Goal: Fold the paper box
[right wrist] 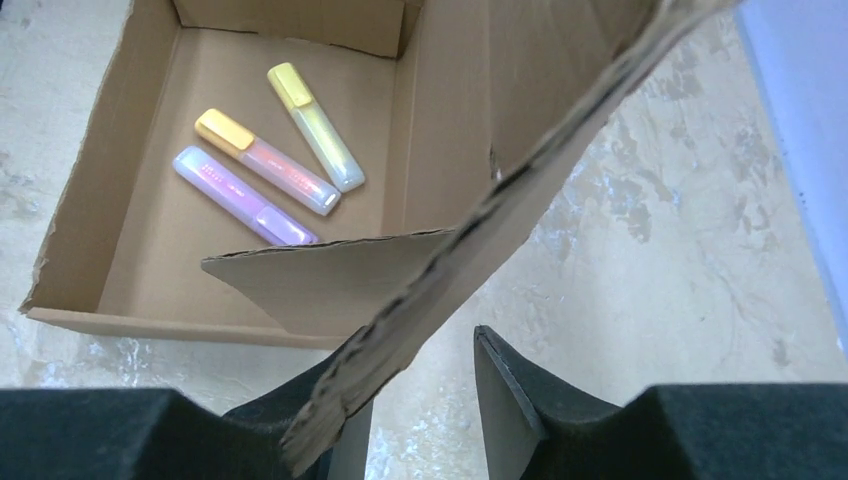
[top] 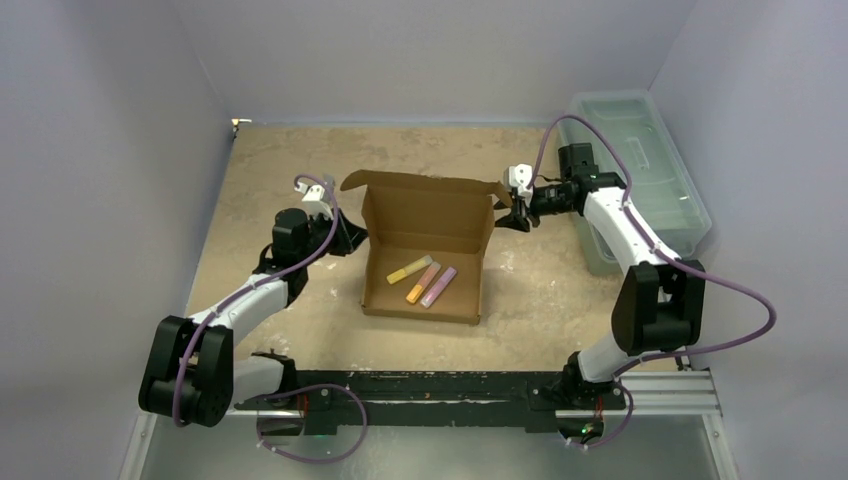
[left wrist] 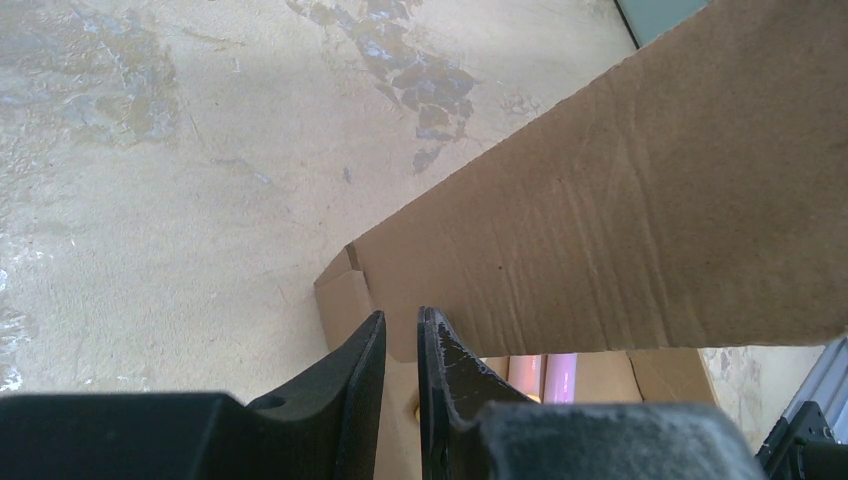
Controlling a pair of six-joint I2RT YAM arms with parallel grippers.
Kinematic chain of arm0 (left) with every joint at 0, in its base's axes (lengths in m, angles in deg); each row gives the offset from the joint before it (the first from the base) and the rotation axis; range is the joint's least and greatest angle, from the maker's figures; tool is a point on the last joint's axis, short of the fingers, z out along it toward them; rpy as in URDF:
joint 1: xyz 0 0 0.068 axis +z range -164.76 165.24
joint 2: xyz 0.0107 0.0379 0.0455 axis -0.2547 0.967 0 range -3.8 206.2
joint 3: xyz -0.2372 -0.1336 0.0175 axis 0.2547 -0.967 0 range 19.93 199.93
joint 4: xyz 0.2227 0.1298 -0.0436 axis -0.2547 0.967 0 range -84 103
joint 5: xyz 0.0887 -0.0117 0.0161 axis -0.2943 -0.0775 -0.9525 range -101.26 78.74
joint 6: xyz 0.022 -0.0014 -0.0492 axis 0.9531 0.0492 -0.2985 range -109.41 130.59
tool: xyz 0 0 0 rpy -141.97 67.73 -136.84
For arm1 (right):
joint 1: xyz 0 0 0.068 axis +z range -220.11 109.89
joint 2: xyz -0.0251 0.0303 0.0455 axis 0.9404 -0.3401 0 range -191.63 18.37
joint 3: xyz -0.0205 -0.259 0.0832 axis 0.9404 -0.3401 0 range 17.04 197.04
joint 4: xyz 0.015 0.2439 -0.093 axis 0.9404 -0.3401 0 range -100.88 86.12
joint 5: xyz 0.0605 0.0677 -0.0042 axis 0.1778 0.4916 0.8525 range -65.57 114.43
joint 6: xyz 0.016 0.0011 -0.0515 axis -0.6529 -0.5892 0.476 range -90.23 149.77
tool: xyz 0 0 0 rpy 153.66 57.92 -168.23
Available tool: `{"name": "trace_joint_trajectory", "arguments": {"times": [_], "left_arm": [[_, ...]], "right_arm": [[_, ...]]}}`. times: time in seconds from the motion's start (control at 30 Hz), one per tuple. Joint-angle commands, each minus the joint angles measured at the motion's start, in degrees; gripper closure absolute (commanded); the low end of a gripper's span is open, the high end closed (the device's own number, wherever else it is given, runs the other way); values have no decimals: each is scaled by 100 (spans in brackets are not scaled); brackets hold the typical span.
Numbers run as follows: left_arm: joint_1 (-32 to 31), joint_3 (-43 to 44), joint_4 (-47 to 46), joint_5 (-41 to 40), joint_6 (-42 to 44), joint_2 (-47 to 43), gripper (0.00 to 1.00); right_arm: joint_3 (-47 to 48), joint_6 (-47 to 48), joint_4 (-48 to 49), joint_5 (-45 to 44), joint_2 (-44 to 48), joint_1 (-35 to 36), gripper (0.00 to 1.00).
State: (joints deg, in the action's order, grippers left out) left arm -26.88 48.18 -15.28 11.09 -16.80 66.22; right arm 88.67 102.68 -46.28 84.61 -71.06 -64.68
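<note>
The brown paper box [top: 462,252] stands open at mid-table with its lid [top: 430,205] raised at the back. Three highlighters lie inside: yellow [top: 410,269], orange [top: 423,283], purple [top: 439,287]. My left gripper [top: 347,236] is at the box's left wall; in the left wrist view its jaws [left wrist: 400,316] are nearly closed with that wall between them, under the lid [left wrist: 640,220]. My right gripper [top: 508,215] is open at the lid's right side flap [right wrist: 330,280]. The flap's edge crosses the left finger, with bare table between the fingers [right wrist: 500,390].
A translucent pale-green plastic bin [top: 640,170] stands at the back right, beside my right arm. The enclosure's pale walls close in the table at left, back and right. The arm bases and a black rail [top: 430,385] run along the near edge.
</note>
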Motion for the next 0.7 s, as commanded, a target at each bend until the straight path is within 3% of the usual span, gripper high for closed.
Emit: {"name": "trace_joint_trajectory", "arguments": {"times": [0.0,0.27,0.53,0.67], "left_arm": [[16,79,-86,109,95,-98,83],[17,45,-171,142,-7,-195,83],[17,-16,-377,324,-133,-220,83],[17,-67,-420,367,-134,-239,84]], "right_arm": [[-75,-206,63,230,302,-11,55],[-257,-1070,747,385,359,-31,51],[-1309,-3185,3088,449,671,-19,44],[-1472,-3562,3537,446,680,-16,45]]}}
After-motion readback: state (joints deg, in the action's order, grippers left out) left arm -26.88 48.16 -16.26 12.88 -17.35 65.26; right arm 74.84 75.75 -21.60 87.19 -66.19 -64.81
